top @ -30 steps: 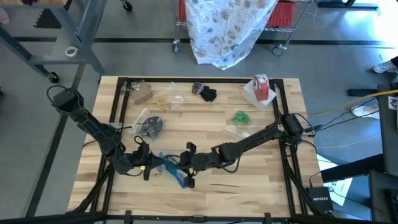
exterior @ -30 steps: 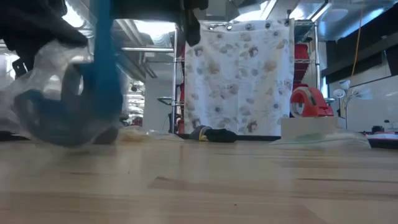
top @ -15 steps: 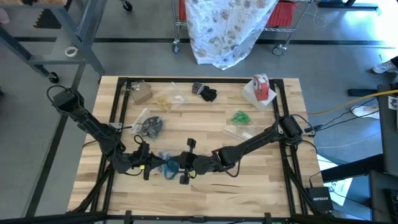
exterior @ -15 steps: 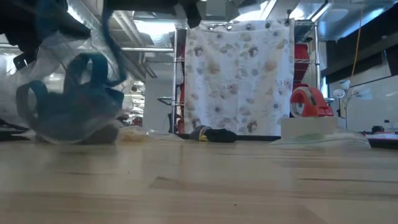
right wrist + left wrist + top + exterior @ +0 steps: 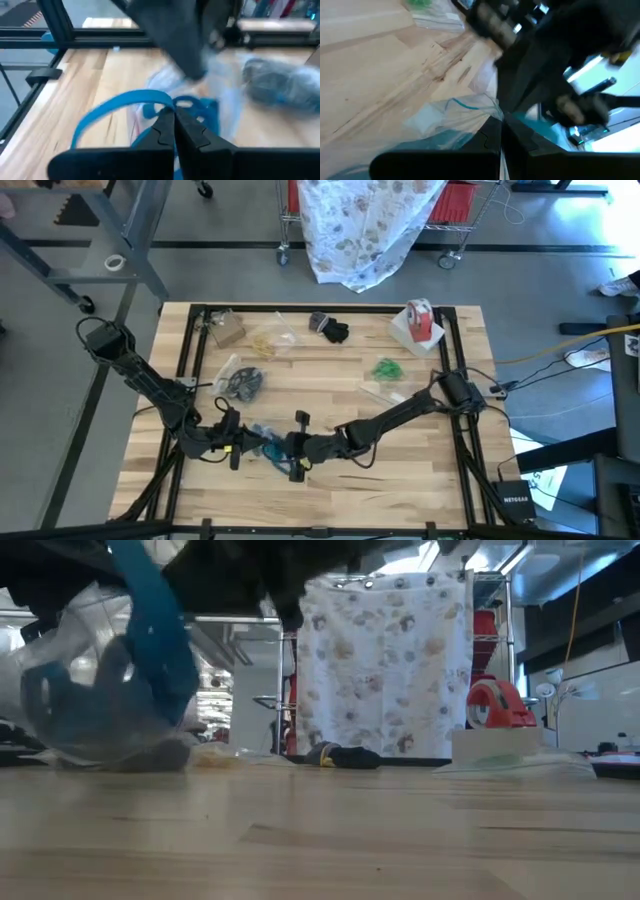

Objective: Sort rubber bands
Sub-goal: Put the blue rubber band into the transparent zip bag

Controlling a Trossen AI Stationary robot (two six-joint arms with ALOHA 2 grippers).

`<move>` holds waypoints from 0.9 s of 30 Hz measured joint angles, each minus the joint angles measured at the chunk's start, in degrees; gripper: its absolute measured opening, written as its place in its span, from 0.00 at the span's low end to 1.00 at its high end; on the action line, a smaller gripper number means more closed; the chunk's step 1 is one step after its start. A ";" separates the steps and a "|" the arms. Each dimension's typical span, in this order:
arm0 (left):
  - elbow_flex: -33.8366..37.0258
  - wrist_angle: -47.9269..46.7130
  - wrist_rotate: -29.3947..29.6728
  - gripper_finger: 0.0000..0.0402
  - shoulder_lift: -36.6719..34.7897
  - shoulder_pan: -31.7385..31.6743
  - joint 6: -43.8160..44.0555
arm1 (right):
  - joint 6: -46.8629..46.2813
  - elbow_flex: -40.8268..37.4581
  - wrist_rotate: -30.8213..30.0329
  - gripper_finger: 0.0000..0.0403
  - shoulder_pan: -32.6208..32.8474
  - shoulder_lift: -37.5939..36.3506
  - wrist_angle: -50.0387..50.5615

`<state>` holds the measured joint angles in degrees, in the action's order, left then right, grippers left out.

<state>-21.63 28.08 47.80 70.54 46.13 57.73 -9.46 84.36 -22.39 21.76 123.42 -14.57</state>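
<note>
Going left to right along the table's six o'clock edge: the left gripper [image 5: 236, 446] sits at about seven o'clock of the light wooden table [image 5: 330, 375], its fingers clenched on the edge of a crinkled clear plastic bag [image 5: 451, 116] that holds thin teal-blue rubber bands [image 5: 272, 448]. Just to its three o'clock, the right gripper [image 5: 297, 463] is clenched too, pinching one wide teal-blue loop [image 5: 117, 107] at the bag's mouth. Over the last second the right gripper has hardly shifted from its place beside the left one, and in the low view the blue loop [image 5: 155, 625] now stands stretched upward much as it did a second ago; that reads as a band being pulled free of the bag, so the sorting is, by my judgement, still at an early stage. The other bagged bands, dark ones at nine o'clock [image 5: 241, 383], tan at eleven [image 5: 262, 343], black at twelve [image 5: 330, 329] and green at two [image 5: 388, 369], have not shifted. Both wrist views are smeared, so whether the right fingers hold one band or several, and whether the loop is clear of the bag, cannot be told.
</note>
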 joint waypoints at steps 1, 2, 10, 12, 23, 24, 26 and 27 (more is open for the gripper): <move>0.00 0.32 -0.02 0.00 0.00 -0.11 -0.08 | -0.96 0.02 -0.21 0.01 0.00 0.68 -0.09; 0.00 0.46 -0.27 0.00 -0.02 -0.11 -0.19 | -2.17 0.00 -0.92 0.01 0.02 1.29 0.24; 0.00 0.55 -4.66 0.00 0.09 -0.82 -2.62 | -9.51 0.04 -2.84 0.01 -2.49 2.37 -1.30; 0.00 0.44 -5.57 0.00 0.40 -1.21 -3.60 | -12.90 0.00 -6.24 0.01 -3.10 2.44 -0.66; 0.00 -0.29 -5.88 0.00 9.36 -6.16 1.93 | -22.69 0.00 -2.37 0.01 -5.80 4.21 0.34; 0.00 -0.39 -5.86 0.00 9.94 -6.60 2.54 | -24.10 0.00 -1.99 0.01 -5.82 4.21 1.17; 0.00 -0.29 -5.84 0.00 10.92 -7.09 3.45 | -26.79 0.04 -2.04 0.01 -6.16 4.84 2.58; 0.00 -0.22 -5.85 0.00 11.56 -7.33 3.63 | -27.76 0.01 -1.98 0.01 -6.16 5.06 3.22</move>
<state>-21.63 27.85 41.95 82.10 38.81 61.35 -37.22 84.37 -24.37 15.59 128.48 -11.35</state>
